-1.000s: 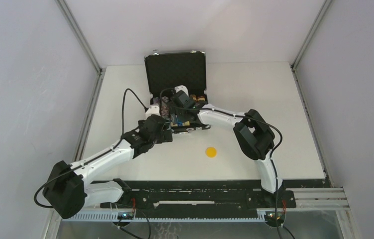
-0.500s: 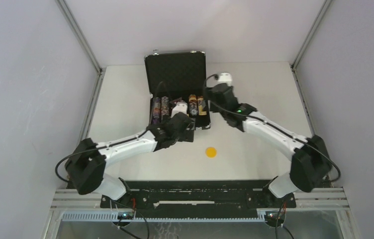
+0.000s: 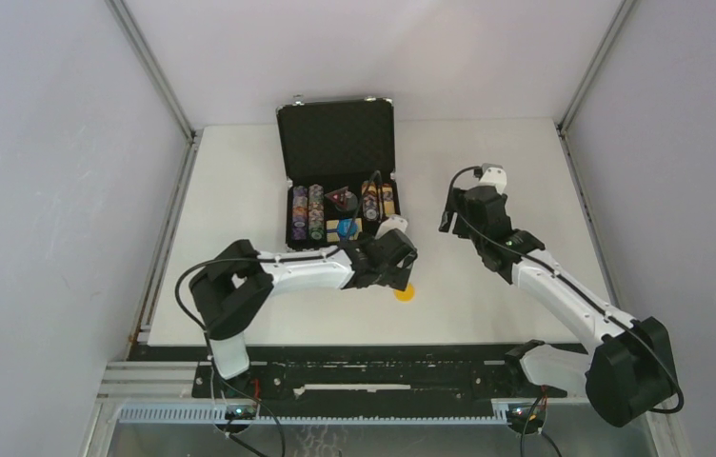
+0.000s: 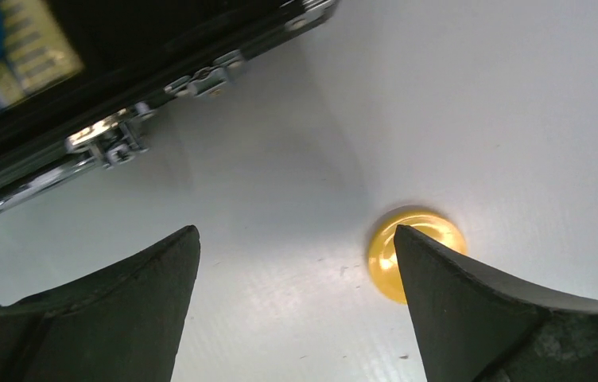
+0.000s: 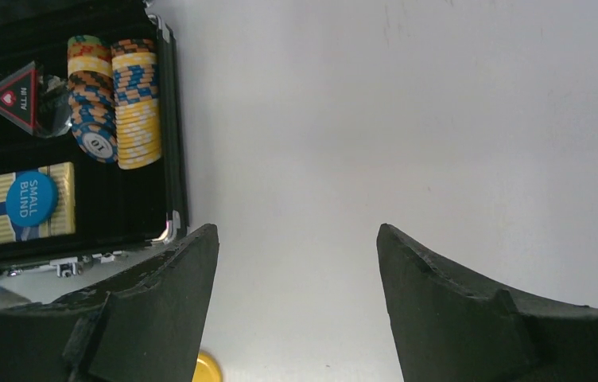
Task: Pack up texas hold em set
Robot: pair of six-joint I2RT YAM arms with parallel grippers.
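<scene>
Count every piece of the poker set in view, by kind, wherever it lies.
Case: 1
Chip rows: 4
Card box: 1
Triangular token: 1
Discs: 3, a blue disc on the box, a dark disc by the triangular token and a yellow disc on the table
Total: 10

Briefcase sits far-centre on table, lid up at back. Inside: poker chips in rows L & R, triangular token mid-back, card box in front of it w/ small blind disc on top. Loose disc on table near case's front R corner.
</scene>
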